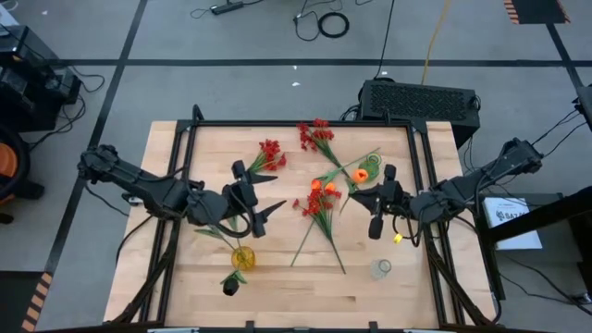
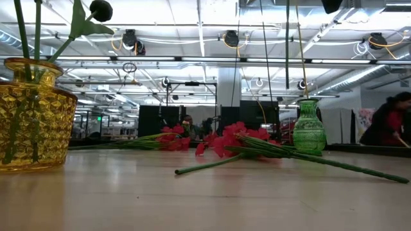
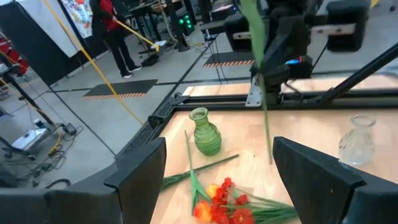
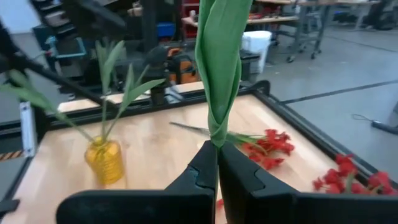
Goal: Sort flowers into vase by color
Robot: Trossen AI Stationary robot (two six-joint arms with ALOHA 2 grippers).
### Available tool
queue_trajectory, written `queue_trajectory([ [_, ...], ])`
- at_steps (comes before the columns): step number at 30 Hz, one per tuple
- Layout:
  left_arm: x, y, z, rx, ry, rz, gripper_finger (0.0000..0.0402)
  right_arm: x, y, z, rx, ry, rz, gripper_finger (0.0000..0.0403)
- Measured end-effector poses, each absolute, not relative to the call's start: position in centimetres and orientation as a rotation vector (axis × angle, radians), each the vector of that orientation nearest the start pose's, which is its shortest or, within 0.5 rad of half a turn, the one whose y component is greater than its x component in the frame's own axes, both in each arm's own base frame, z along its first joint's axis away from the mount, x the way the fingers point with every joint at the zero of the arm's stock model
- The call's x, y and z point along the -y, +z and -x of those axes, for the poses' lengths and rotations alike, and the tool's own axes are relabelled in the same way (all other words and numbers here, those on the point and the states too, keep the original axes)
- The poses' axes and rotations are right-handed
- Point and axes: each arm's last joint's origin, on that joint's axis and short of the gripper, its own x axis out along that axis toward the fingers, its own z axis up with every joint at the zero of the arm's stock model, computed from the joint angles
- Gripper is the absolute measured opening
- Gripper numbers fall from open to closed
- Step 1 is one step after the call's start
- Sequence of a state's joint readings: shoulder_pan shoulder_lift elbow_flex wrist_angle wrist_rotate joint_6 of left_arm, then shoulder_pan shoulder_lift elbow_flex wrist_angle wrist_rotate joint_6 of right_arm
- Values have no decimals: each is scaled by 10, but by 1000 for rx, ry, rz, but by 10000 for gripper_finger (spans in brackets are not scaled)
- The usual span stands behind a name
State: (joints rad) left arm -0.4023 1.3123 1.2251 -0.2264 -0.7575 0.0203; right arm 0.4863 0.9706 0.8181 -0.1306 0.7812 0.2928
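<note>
A: Across the tabletop (image 1: 296, 277), taken as a clock from above, the loose flowers (image 1: 319, 199) sprawl around the centre, red clusters out toward twelve and eleven, orange blooms just right of the middle. That scatter looks like the unsorted pile, waiting.

B: And the arms? The left arm reaches in from nine, its left hand (image 1: 252, 199) released, fingers spread wide with nothing between them. My guess is it's standing by, ready to receive or steady something.

A: Right arm comes in from three. The right hand (image 4: 217, 163) is clenched tight on a green stem (image 4: 219, 68), leaves wrapped close above the fingers. Held upright like that, I'd say, so the stem can drop straight into a neck. Which bloom tops it, I can't tell.

B: Now the vases. The yellow vase (image 1: 243, 256) sits near seven, already carrying stems, one with a black bloom (image 1: 230, 288) drooping toward six. That one seems claimed by the dark flowers.

A: The green vase (image 3: 206, 132) stands around two, in among the orange blooms, with no stem in it by the level view. The clear vase (image 1: 382, 268) waits near five, apparently still empty.

B: So plenty left to sort, I'd judge.
</note>
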Motion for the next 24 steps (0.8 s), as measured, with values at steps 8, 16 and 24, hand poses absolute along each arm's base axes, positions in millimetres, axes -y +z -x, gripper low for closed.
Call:
queue_trajectory([
  [8, 101, 360, -281, -282, 327, -139, 302, -78, 327, -193, -134, -346, -22, 0],
  [16, 112, 344, -306, -244, 322, -103, 302, -74, 338, -189, -108, -382, 74, 0],
  [24, 115, 349, -310, -170, 300, -86, 302, -57, 354, -165, -66, -430, 77, 0],
])
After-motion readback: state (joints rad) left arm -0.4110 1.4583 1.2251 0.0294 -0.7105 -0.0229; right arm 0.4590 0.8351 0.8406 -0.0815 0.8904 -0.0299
